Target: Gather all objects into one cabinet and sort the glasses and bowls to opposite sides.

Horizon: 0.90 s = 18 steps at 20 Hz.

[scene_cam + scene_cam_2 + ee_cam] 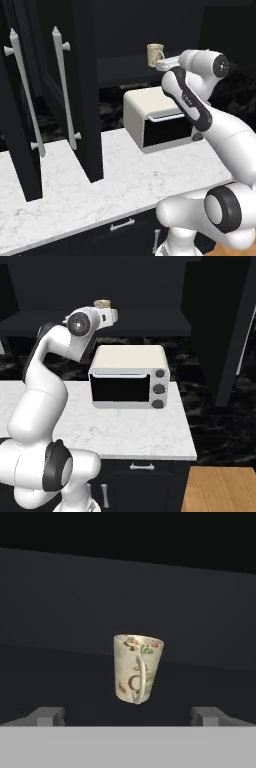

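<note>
Hand view: cream mottled mug (136, 669) ahead of open end effector (127, 716).

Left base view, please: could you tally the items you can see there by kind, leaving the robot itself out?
Mugs: 1, the cream mottled mug on the cabinet shelf
Toaster ovens: 1, the cream toaster oven on the counter
Cabinet doors with silver bar handles: 2, both open
Total: 4
</note>
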Motion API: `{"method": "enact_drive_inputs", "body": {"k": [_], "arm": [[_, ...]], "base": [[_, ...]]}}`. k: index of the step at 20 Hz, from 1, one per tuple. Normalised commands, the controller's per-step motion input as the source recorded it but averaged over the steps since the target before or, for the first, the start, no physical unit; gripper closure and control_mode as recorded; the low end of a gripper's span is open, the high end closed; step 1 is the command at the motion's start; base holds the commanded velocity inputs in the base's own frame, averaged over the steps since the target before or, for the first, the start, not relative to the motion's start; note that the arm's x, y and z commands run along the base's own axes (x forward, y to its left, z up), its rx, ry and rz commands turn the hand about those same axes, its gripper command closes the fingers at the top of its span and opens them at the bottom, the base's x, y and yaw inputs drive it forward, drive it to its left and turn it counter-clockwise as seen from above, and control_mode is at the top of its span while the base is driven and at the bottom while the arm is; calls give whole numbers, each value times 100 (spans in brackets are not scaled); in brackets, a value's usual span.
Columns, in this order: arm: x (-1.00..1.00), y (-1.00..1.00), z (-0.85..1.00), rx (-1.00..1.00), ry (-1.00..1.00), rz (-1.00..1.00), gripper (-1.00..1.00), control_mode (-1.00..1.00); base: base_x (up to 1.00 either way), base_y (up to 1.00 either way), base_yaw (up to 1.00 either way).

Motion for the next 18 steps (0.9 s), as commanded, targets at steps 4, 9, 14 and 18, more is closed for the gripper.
{"method": "enact_drive_inputs", "body": {"k": [4,9,14,18], "arm": [[9,-2,-16,0,-2,5,-100,-100],[22,-1,11,0,0,0,-100,-100],[35,0,0,0,4,0,-100,-100],[28,0,-1,0,5,0,-100,-100]], "base": [[0,0,0],[0,0,0],[0,0,0],[0,0,0]]}}
